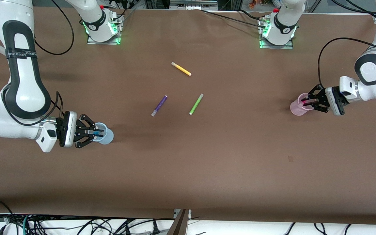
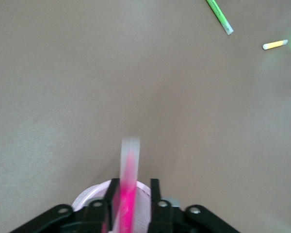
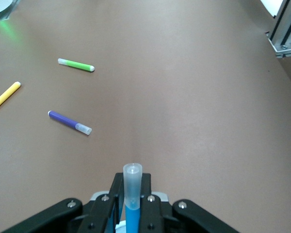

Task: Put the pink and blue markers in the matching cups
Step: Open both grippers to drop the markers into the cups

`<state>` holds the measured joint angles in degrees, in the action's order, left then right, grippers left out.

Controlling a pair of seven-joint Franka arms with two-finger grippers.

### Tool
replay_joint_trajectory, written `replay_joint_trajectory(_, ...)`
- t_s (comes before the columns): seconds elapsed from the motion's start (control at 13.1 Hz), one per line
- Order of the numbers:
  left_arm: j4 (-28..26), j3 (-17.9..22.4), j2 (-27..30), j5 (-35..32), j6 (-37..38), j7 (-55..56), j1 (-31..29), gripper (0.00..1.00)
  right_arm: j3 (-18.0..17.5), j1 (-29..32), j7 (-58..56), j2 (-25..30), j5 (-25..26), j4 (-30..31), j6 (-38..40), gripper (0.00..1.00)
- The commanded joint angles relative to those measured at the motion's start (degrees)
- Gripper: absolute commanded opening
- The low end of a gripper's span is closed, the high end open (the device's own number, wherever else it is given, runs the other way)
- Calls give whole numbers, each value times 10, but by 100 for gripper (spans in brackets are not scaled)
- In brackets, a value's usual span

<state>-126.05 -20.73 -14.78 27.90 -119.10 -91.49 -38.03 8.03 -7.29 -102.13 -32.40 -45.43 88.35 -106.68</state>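
The light pink cup stands toward the left arm's end of the table. My left gripper is over its mouth, pointing down at a slant. Its fingers stand apart, and the magenta-pink marker between them points down into the cup. In the left wrist view that marker is smeared and loose between the fingers, over the cup's rim. The light blue cup stands toward the right arm's end. My right gripper is over it, shut on the blue marker, pale end up.
A purple marker, a lime-green marker and a yellow marker lie loose mid-table between the two cups, the yellow one nearest the arm bases. The table edge nearest the front camera has cables below it.
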Motion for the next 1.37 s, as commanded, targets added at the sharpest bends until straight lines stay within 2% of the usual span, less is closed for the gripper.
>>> replay_joint_trajectory(0.0,4,-7,1,19,-2,-35,-6,100,-6,9,-30,7,-40,24,22,0)
replay_joint_trajectory(0.15,22,-7,7,19,13,-28,-5,100,-6,23,-58,4,-62,36,24,0)
replay_joint_trajectory(0.3,68,-7,19,19,64,20,-5,100,-6,30,-75,1,-62,36,33,0)
replay_joint_trajectory(0.46,149,-12,26,7,139,131,1,100,-6,32,-77,-6,-62,36,48,0)
replay_joint_trajectory(0.61,255,-33,26,-65,226,292,7,100,-6,39,-77,-7,-62,36,53,0)
replay_joint_trajectory(0.69,301,-59,26,-97,265,376,8,100,-6,40,-72,-6,-62,36,58,5)
replay_joint_trajectory(0.76,350,-79,26,-137,298,468,8,100,-6,47,-66,-7,-62,36,65,56)
replay_joint_trajectory(0.84,393,-104,25,-182,328,550,12,100,-6,49,-62,-6,-62,35,67,100)
replay_joint_trajectory(0.99,434,-137,24,-256,342,672,41,100,-6,49,26,-1,-62,30,67,100)
replay_joint_trajectory(1.14,454,-139,23,-320,344,800,105,100,-6,47,145,7,-50,13,67,100)
replay_joint_trajectory(1.29,460,-140,23,-330,345,879,138,100,-8,42,266,8,-10,-19,67,100)
